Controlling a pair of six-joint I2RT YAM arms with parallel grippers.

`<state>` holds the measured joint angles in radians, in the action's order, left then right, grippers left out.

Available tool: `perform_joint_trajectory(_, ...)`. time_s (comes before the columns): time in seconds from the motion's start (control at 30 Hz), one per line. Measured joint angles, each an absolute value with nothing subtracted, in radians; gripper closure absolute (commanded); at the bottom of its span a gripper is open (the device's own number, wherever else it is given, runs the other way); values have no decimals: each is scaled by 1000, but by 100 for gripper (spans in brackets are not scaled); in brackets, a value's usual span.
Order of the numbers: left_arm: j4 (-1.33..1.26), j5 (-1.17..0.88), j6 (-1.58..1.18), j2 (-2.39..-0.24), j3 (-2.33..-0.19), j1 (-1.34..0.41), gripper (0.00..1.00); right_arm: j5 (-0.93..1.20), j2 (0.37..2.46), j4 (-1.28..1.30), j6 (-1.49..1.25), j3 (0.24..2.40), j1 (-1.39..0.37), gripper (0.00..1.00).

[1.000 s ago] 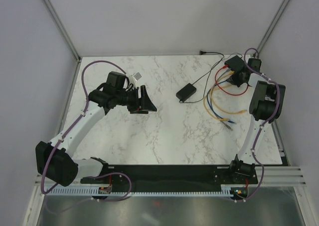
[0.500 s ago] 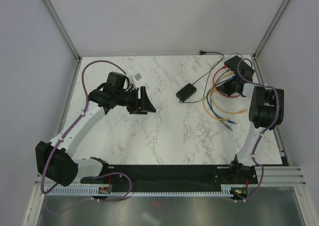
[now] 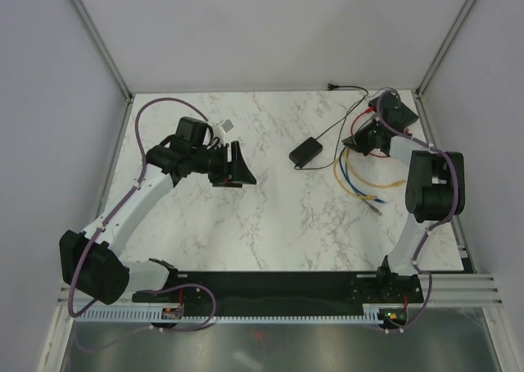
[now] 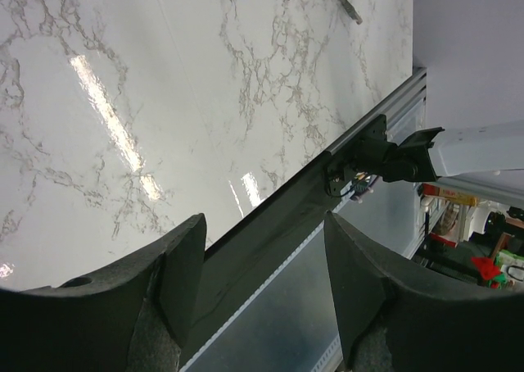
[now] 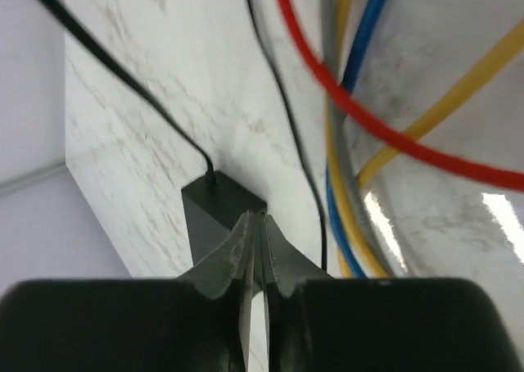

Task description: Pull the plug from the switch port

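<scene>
The switch point(image 3: 387, 103) looks like the black box in the far right corner, largely covered by my right wrist. Red point(image 5: 344, 110), yellow point(image 5: 446, 114), blue point(image 5: 372, 28) and grey cables curl away from that corner. A red plug sitting in a port shows in the top view. My right gripper point(image 3: 352, 144) points left over the cables, away from the box. In its wrist view the right gripper point(image 5: 254, 216) is shut to a hairline slit with nothing between the jaws. My left gripper point(image 3: 248, 169) hangs open and empty over the table's left half, and the left gripper point(image 4: 262, 224) faces the near edge.
A small black power brick point(image 3: 305, 152) with a thin black cord lies mid-table, seen straight ahead of the right jaws as the brick point(image 5: 217, 216). Loose cable ends point(image 3: 377, 204) rest on the marble, and a loose end point(image 4: 348, 3) also shows from the left. Walls close in at the far right corner.
My right arm has swung its gripper from the far right corner leftward and toward the power brick. The left arm has stayed still.
</scene>
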<state>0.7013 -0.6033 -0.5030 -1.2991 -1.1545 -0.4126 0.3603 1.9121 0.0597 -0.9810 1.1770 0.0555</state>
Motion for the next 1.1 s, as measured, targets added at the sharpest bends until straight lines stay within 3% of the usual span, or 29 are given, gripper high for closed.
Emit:
perform_joint_trajectory(0.07,702,-603,-503,-1299,-1155,-413,33,331,1913,110,-937,1211,94,68)
perform_joint_trajectory(0.27,701,-604,-503,-1280,-1144,-413,33,245,1940,198,-796,1406,240,57)
perform_joint_trajectory(0.47,706,-603,-503,-1228,-1110,-413,32,215,2066,232,-722,1576,274,57)
perform_joint_trajectory(0.7,716,-591,-503,-1213,-1109,-413,27,183,2191,327,-699,1623,270,64)
perform_joint_trajectory(1.1,732,-574,-503,-1237,-1119,-413,27,74,2205,410,-654,1673,265,64)
